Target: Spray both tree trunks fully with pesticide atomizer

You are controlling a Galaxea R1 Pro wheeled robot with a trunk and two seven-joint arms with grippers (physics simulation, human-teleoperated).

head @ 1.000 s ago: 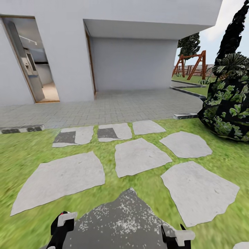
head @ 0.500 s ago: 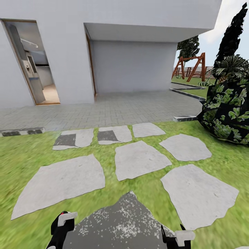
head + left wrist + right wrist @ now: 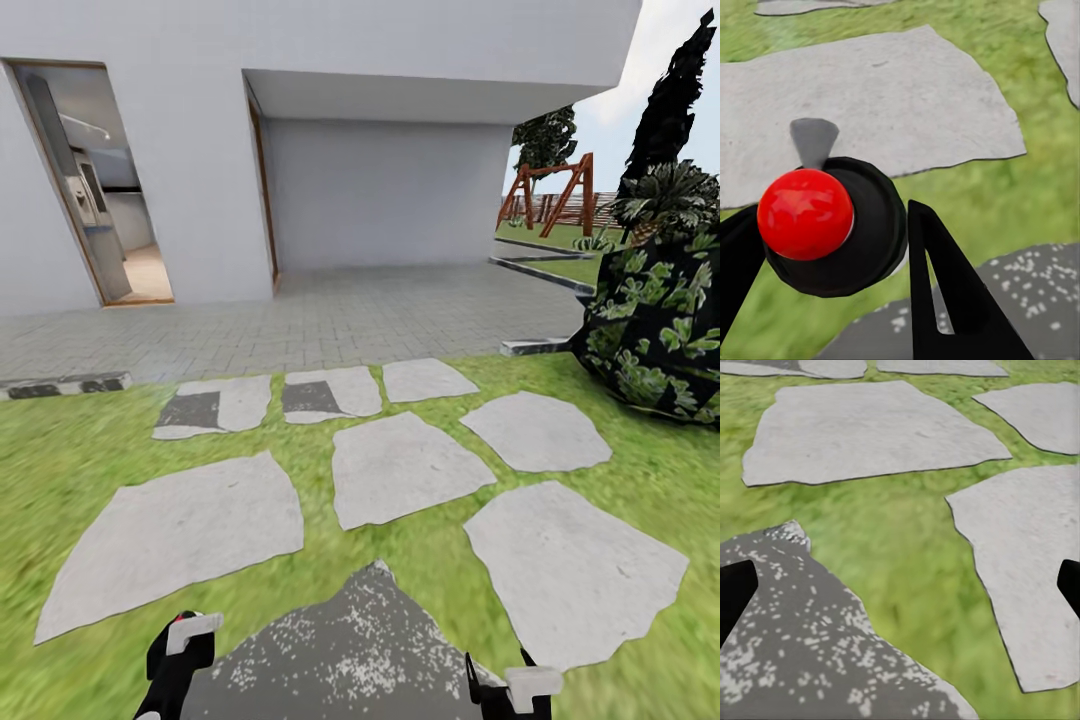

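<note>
The left gripper (image 3: 832,255) is clamped round the dark-grey pesticide atomizer with the red dot on top (image 3: 805,214) — so roll on with the can upright and go find the trees. Right gripper (image 3: 900,585) hangs spread and empty over the pale flagstones (image 3: 405,465); no readable writing anywhere.

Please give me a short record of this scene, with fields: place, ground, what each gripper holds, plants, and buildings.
place: garden beside a white house
ground: grass with pale stepping stones; paved terrace behind
left gripper: jaws shut on the pesticide atomizer, red dot on top
right gripper: jaws wide apart, holding nothing
plants: broad-leaved dark shrub at right
far off: wooden swing frame
door: open doorway at left
</note>
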